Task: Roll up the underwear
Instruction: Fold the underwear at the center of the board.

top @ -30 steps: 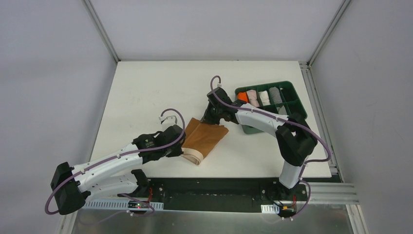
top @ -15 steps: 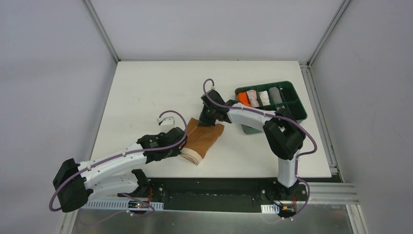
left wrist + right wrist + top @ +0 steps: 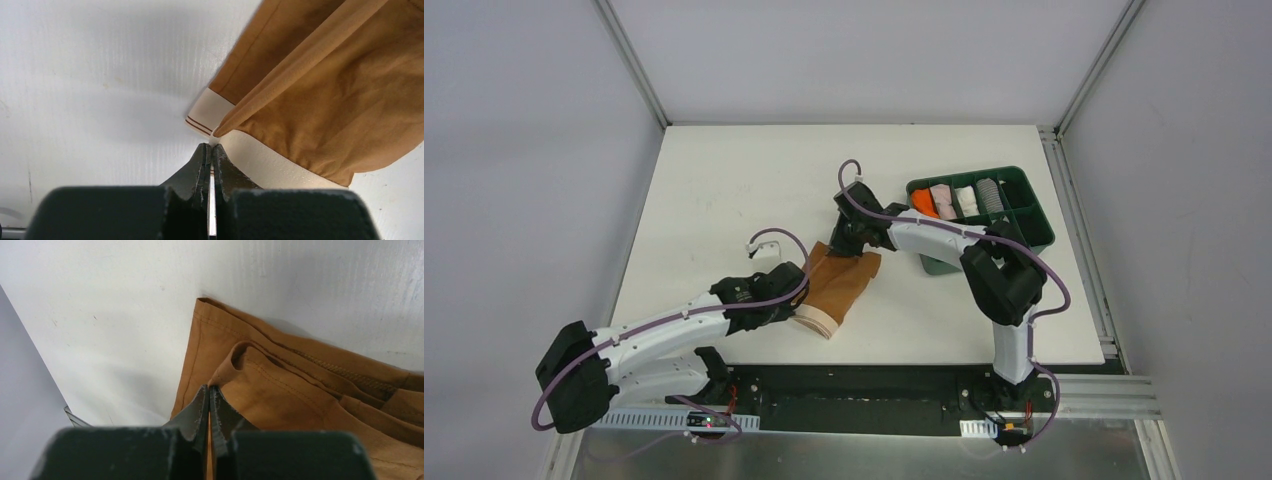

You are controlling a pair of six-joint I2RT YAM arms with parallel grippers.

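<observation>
The underwear (image 3: 842,283) lies mid-way across the desk (image 3: 724,180), left gripper (image 3: 210,148) pinched tight on its pale waistband (image 3: 206,112) corner, right gripper (image 3: 209,390) clamped on a far-hem fold, opposite holds that look meant to keep the cloth taut for rolling.

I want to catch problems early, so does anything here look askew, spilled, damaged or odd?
Nothing is spilled or damaged. The underwear lies skewed and bunched in loose folds, not flat; the left gripper and right gripper each pinch an edge, fingers shut. The green tray holds its rolled garments tidily.
</observation>
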